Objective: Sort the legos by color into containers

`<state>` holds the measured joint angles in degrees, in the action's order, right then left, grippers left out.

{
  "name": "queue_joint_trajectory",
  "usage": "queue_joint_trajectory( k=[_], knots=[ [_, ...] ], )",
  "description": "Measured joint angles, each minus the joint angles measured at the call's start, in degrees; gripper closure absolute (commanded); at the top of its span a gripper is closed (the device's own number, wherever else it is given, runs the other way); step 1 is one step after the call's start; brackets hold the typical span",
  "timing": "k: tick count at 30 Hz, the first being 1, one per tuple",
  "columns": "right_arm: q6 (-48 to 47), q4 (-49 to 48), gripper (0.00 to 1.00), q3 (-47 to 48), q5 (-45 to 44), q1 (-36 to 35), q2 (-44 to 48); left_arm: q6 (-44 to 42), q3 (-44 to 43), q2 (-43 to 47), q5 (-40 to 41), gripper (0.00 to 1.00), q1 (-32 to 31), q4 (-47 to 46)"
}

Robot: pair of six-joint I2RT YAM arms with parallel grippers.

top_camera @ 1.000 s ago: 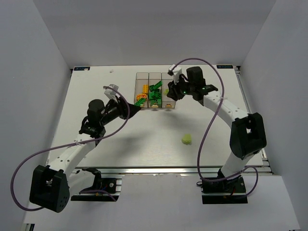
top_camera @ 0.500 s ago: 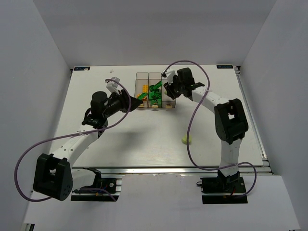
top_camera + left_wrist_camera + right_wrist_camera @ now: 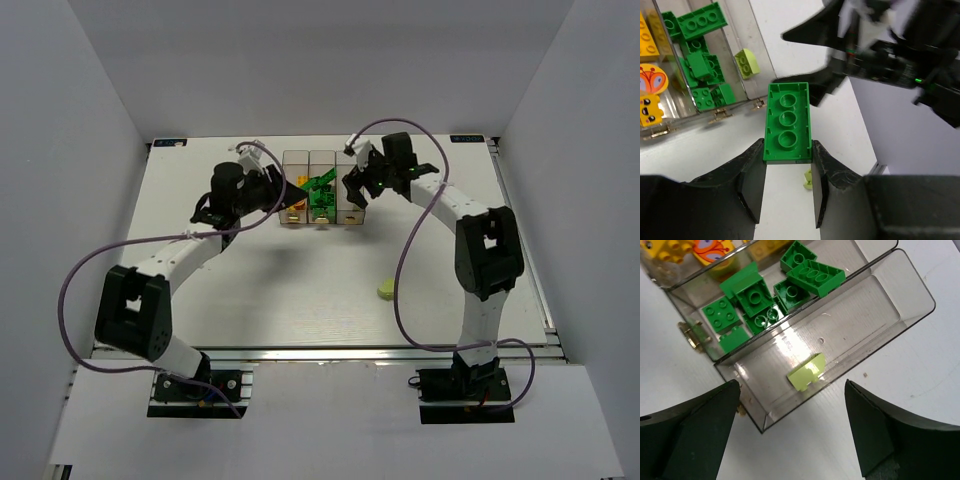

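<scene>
As the left fingers [image 3: 282,192] clamped a green lego [image 3: 787,122] at 9 o'clock of the clear bins [image 3: 322,154], the right fingers [image 3: 354,187] gaped empty above the rightmost bin [image 3: 865,315], one pale yellow-green lego [image 3: 806,372] inside; a loose pale lego [image 3: 385,291] lay at 5 o'clock on the surface [image 3: 250,290].

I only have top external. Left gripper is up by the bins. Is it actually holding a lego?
Observer: Yes. The left wrist view shows the left gripper shut on a bright green brick, with its hollow underside facing the camera.
Operator: And the other arm, is it carrying one too?
Observer: No. The right gripper is open with nothing between its fingers, and it sits above the rightmost bin.
Operator: Anything in that bin?
Observer: One pale yellow-green brick lies on its floor. It is the only brick the right wrist view shows in there.
</scene>
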<state>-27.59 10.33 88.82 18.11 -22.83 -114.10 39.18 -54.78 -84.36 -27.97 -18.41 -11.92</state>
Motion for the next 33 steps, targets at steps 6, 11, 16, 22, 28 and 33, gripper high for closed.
queue_joint_trajectory(
  k=[6,11,16,22,28,33],
  knots=[
    [-1.55,4.31,0.72,-0.02,10.93,5.31,6.60,0.48,-11.30,-10.91,3.45,0.81,-1.68,5.81],
    [-0.17,4.20,0.96,-2.93,16.59,8.52,15.02,1.20,-19.71,-19.39,8.48,0.80,-2.67,12.28],
    [1.27,2.86,0.94,-8.52,19.39,8.48,20.46,1.36,-27.47,-26.29,13.27,0.76,-3.43,18.08],
    [2.51,2.91,0.92,-12.98,20.55,8.96,21.20,0.92,-36.79,-32.65,16.94,0.63,-4.81,22.25],
    [3.82,2.69,0.92,-14.86,21.31,10.10,22.16,0.98,-38.40,-34.23,19.26,0.49,-5.92,24.41],
    [4.68,1.60,0.88,-17.03,21.97,10.60,24.41,1.14,-40.11,-36.35,20.17,0.25,-6.21,25.40]
  ],
)
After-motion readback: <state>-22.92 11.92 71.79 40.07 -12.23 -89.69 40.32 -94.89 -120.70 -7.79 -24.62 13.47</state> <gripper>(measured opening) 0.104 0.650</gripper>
